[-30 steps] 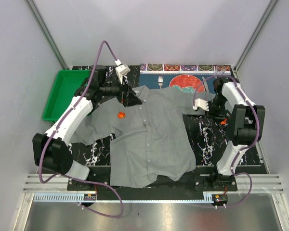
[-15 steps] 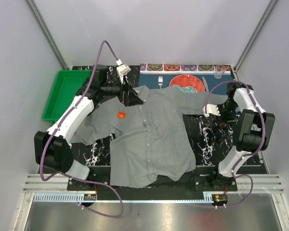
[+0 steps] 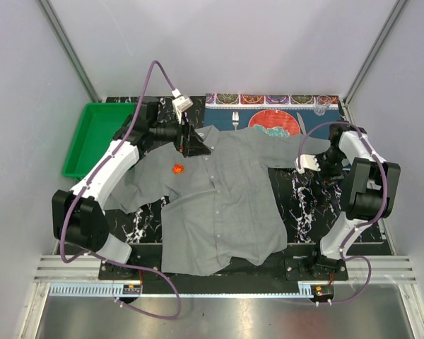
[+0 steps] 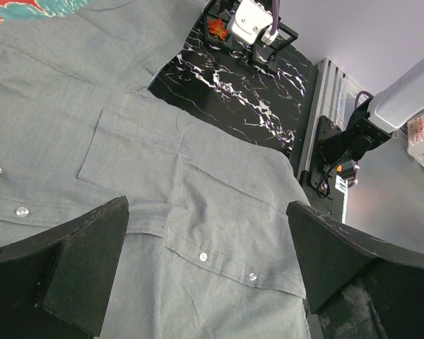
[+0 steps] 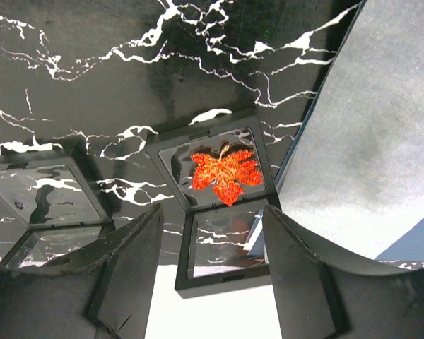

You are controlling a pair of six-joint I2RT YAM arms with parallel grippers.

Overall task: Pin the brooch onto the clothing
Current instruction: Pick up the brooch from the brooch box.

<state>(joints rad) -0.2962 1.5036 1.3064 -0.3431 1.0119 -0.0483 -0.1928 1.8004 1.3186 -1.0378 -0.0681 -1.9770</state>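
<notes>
The grey shirt (image 3: pixel 222 201) lies spread flat on the black marbled mat (image 3: pixel 307 205). An orange leaf brooch (image 3: pixel 177 169) sits on its left chest. My left gripper (image 3: pixel 194 146) hovers open and empty over the collar area; in the left wrist view (image 4: pixel 206 212) its jaws stand wide above the button placket (image 4: pixel 203 257). My right gripper (image 3: pixel 324 169) is open and empty just above an open black box (image 5: pixel 222 212) that holds a second orange-red leaf brooch (image 5: pixel 226 171). That box also shows in the left wrist view (image 4: pixel 218 28). The shirt's sleeve (image 5: pixel 381 141) lies right beside this box.
A second open black box (image 5: pixel 42 205), empty, lies in front of the first. A green tray (image 3: pixel 92 138) stands at the far left. A blue patterned placemat (image 3: pixel 307 121) with a red plate (image 3: pixel 275 120) and a fork (image 3: pixel 235 121) lies behind the shirt.
My right arm has moved slightly to the right over the black boxes. The left arm has hardly moved. The shirt and the brooch on it are unchanged.
</notes>
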